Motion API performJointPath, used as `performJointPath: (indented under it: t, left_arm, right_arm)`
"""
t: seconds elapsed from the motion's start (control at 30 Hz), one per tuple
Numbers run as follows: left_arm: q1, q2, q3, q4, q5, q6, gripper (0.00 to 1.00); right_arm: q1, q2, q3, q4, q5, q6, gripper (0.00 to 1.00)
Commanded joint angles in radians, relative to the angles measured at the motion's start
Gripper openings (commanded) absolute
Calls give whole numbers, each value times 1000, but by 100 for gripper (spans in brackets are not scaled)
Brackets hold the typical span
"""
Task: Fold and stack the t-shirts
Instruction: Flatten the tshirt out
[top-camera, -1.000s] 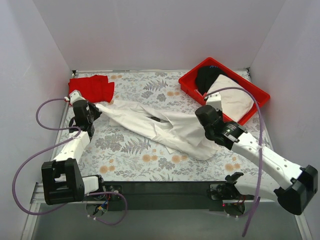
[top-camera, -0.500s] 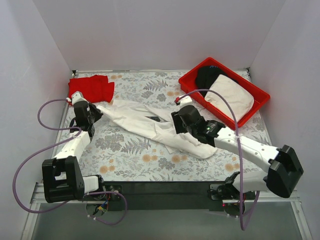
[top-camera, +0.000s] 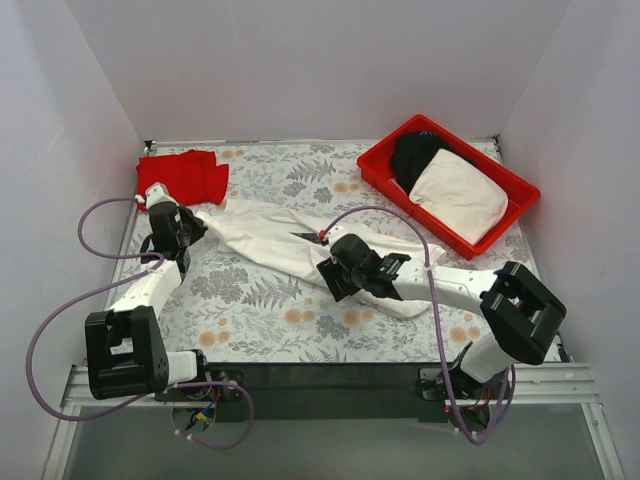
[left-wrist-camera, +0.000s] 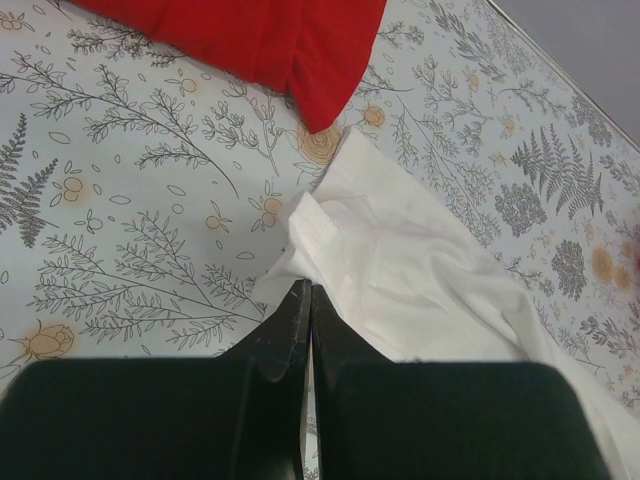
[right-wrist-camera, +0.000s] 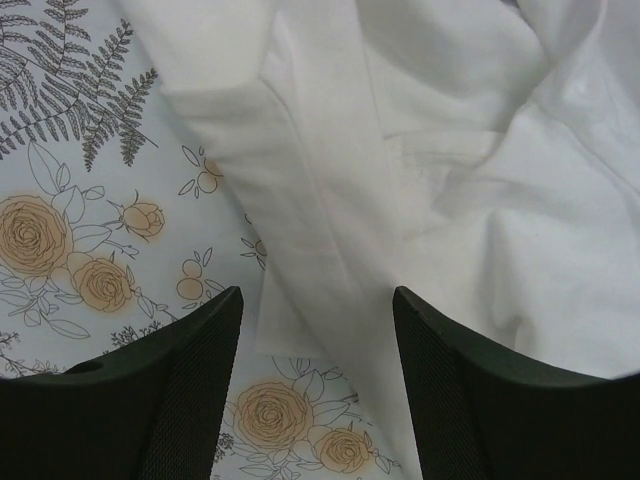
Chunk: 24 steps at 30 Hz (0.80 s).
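A white t-shirt (top-camera: 280, 238) lies crumpled and stretched slantwise across the flowered table. My left gripper (top-camera: 190, 222) is shut on its far-left corner; in the left wrist view the fingertips (left-wrist-camera: 308, 292) pinch a fold of white cloth (left-wrist-camera: 420, 280). A folded red t-shirt (top-camera: 183, 176) rests at the back left corner, just beyond that grip (left-wrist-camera: 260, 35). My right gripper (top-camera: 325, 280) stands open low over the white shirt's near edge. In the right wrist view the hem (right-wrist-camera: 320, 260) lies between the two fingers (right-wrist-camera: 318, 300), which touch nothing.
A red plastic tray (top-camera: 378, 172) sits at the back right, holding a folded off-white garment (top-camera: 458, 195) and a black one (top-camera: 415, 155). White walls close in the table on three sides. The right arm's purple cable arcs over the shirt.
My right gripper has opened and swung left from beside the tray to the white shirt's near edge at mid-table. The left gripper has kept its hold and barely moved.
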Motion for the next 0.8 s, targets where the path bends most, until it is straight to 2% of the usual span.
performJointPath:
  t: [0.0, 0.13, 0.4, 0.53, 0.77]
  left_arm:
    - [6, -1, 3, 16, 12, 0, 0]
    - [6, 4, 3, 16, 15, 1, 0]
    - [6, 10, 3, 19, 18, -3, 0]
    - [6, 17, 3, 22, 18, -6, 0]
    - [6, 13, 2, 22, 49, -5, 0]
  right_arm:
    - [7, 33, -6, 51, -6, -7, 56]
    - [11, 81, -2, 46, 52, 5, 52]
    - [96, -57, -12, -20, 199, 44, 51]
    - [145, -91, -34, -21, 184, 77, 51]
    - [146, -36, -55, -24, 109, 126, 45]
